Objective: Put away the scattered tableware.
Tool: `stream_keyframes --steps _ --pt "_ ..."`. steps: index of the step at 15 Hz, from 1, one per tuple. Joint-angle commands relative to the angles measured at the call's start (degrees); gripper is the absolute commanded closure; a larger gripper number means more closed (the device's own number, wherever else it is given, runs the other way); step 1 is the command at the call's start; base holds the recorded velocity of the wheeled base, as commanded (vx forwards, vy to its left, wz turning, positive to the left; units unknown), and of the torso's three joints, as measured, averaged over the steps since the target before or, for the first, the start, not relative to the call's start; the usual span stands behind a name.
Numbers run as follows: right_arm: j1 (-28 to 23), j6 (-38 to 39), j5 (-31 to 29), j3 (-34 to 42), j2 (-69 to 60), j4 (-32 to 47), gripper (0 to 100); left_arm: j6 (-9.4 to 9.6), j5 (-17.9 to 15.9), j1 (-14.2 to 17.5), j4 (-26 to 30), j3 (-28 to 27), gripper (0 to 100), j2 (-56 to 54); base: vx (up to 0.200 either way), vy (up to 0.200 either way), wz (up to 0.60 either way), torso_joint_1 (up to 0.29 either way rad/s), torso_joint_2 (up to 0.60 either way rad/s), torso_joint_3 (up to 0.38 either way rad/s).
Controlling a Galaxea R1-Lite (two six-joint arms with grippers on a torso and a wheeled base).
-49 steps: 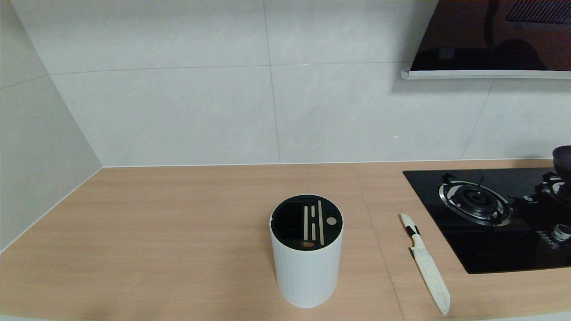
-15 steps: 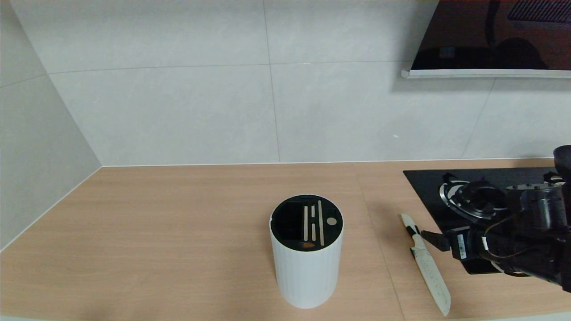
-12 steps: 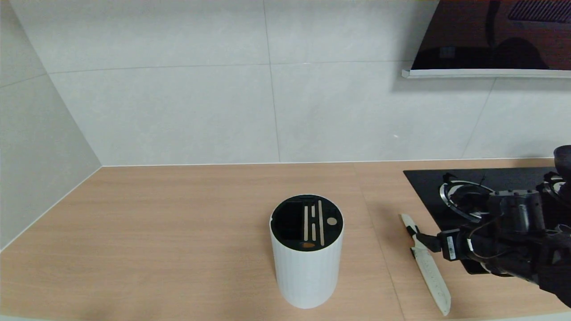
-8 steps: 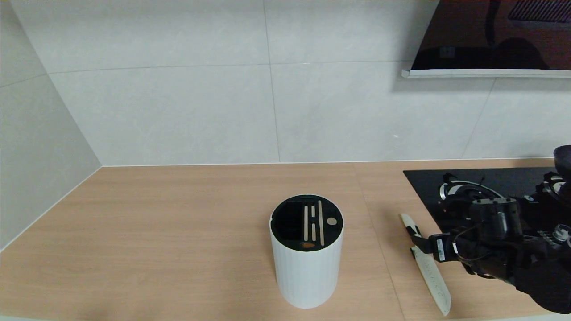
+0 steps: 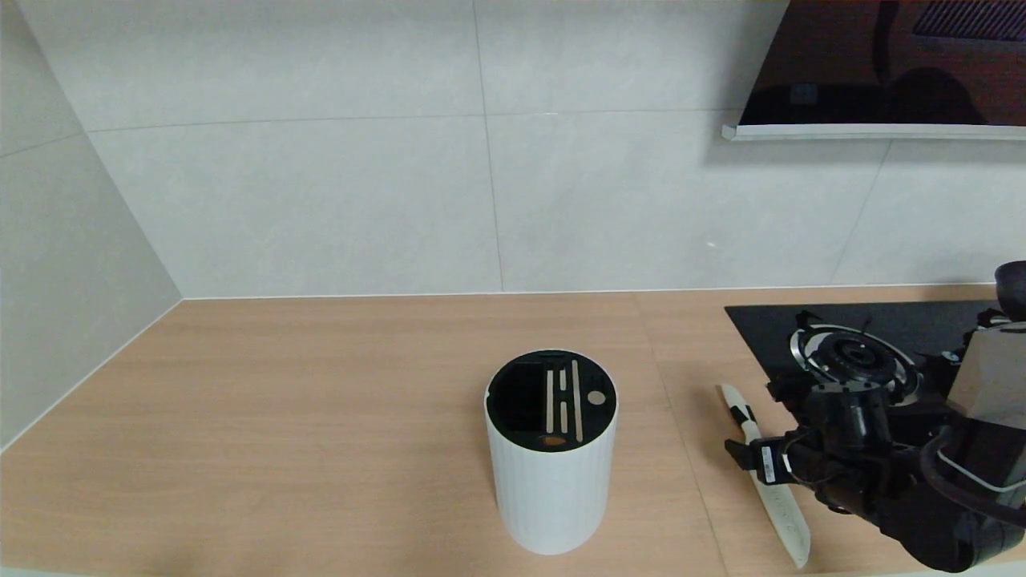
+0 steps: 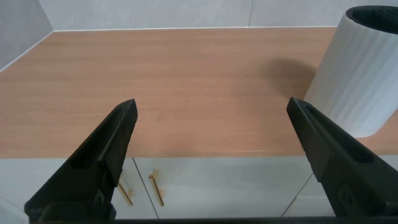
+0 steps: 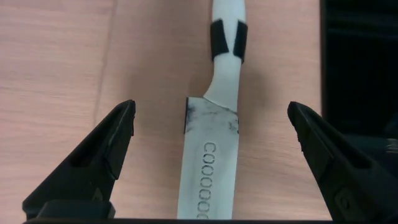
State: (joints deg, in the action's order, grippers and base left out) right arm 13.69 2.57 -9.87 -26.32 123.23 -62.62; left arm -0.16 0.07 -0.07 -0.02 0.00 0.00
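Counter (image 5: 321, 417) has the slotted holder (image 5: 551, 489) mid-way, knife (image 5: 784, 517) lying flat between it and the hob (image 5: 769, 324). Right gripper (image 7: 211, 115) wide open, empty, straddling the blade (image 7: 210, 168) heel. Knife looks light, stiff, thin and slick, so I'd clamp the banded handle (image 7: 227, 62), not the blade.

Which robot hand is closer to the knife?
Right. The right gripper hovers just above the knife, its open fingers either side. The left gripper is at the counter front edge beside the white holder, farther away.

text: none legible | knife (image 7: 212, 127) blade: row of oval marks
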Motion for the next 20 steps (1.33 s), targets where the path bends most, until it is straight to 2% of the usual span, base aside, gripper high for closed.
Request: stream_keyframes --steps 1,6,16,17,20 --pt "0.0 0.0 0.0 0.0 2.4 0.0 0 -0.02 0.0 0.0 0.0 0.0 0 0.1 0.0 0.0 0.0 0.0 0.0 0.0" --pt "-0.1 2.6 -0.1 -1.6 6.1 -3.2 0 -0.02 0.0 0.0 0.0 0.0 0 0.0 0.0 0.0 0.0 0.0 0.0 0.0" --pt "-0.4 2.6 -0.1 -1.9 6.8 -3.3 0 -0.02 0.0 0.0 -0.1 0.0 0 0.0 0.0 0.0 0.0 0.0 0.0 0.0" --pt "-0.4 2.5 -0.2 -1.9 7.1 -3.3 100 -0.02 0.0 0.0 -0.1 0.0 0 0.1 0.0 0.0 0.0 0.0 0.0 0.0" --pt "-0.4 2.5 -0.5 -2.0 8.1 -3.3 100 -0.02 0.0 0.0 -0.1 0.0 0 0.0 0.0 0.0 0.0 0.0 0.0 0.0"
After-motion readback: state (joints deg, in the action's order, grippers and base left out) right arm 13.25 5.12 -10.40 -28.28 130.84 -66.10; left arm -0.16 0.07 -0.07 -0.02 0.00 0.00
